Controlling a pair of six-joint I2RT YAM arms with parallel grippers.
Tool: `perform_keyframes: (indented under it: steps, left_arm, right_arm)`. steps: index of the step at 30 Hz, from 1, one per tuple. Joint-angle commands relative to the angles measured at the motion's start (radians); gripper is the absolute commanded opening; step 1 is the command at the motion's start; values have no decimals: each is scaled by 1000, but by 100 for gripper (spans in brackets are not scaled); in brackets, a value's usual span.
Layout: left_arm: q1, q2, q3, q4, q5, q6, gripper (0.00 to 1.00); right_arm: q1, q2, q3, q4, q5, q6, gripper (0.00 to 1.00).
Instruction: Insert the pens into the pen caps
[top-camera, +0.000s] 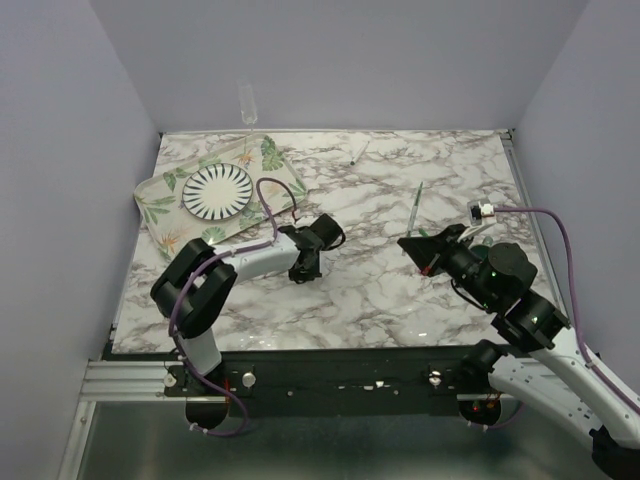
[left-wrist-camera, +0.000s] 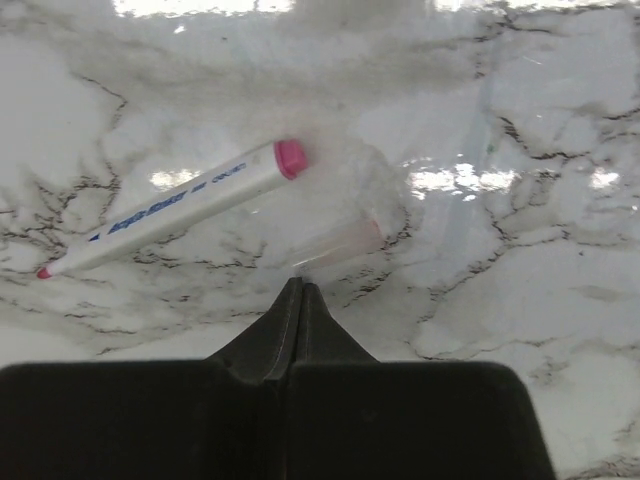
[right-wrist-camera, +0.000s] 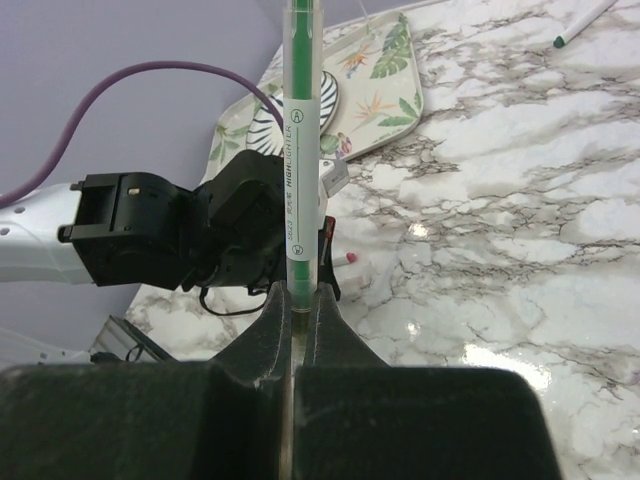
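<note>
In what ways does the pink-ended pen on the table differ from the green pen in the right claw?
The pink-ended pen lies flat on the marble table, loose, just beyond the shut left claw. The green pen is clamped in the right claw and stands upright in it, off the table. The first has pink ends, the second has green markings. The first has a white barrel, the second a clear one, both with printed lettering.

Pink-ended white pen (left-wrist-camera: 170, 220) with blue lettering, green-striped clear pen (right-wrist-camera: 299, 180), white marble table (top-camera: 380, 290) veined grey-black, leaf-printed tray (top-camera: 155, 210), plate (top-camera: 217, 190) with black-and-white radial stripes, purple cables (top-camera: 525, 209).
</note>
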Motion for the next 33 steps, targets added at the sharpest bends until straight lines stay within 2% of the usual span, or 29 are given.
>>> perform_keyframes:
  steps: [1,5,10,11,13,14,17,19,25,27,28,31,33]
  left_arm:
    - [14,37,43,-174,-212,-93,0]
    - [22,-11,52,-207,-231,-170,0]
    - [22,-122,41,-239,-179,-325,0]
    - [22,-151,41,-243,-165,-375,6]
    - [24,-180,46,-248,-129,-420,25]
    - [25,-206,48,-240,-114,-451,43]
    - [34,-268,34,-216,-74,-529,53]
    - [37,-295,22,-234,-70,-680,62]
    - [86,-346,-34,-282,-14,-1019,59]
    - [117,-351,-67,-289,44,-1089,51]
    - [120,-357,-86,-268,61,-1185,50]
    - [120,-366,-164,-112,82,-1248,48]
    - [125,-303,-126,-136,96,-1284,47]
  right_arm:
    - [5,-14,-12,-10,14,-1,1]
    - [5,-17,-14,-12,16,1,1]
    - [5,-14,-15,-10,14,1,1]
    - [5,-13,-14,-10,14,1,1]
    - [5,-14,-14,-7,13,1,1]
    - [5,-14,-14,-7,11,1,1]
    - [5,-19,-12,-10,11,-1,1]
    - [5,-22,-12,-16,14,-3,1]
    - [7,-51,-12,-33,27,-4,1]
    - [5,-59,-14,-32,22,-4,1]
    - [5,-59,-14,-30,21,-6,1]
    - [5,-56,-4,-35,4,-9,1]
    - [5,-56,0,-41,1,-10,1]
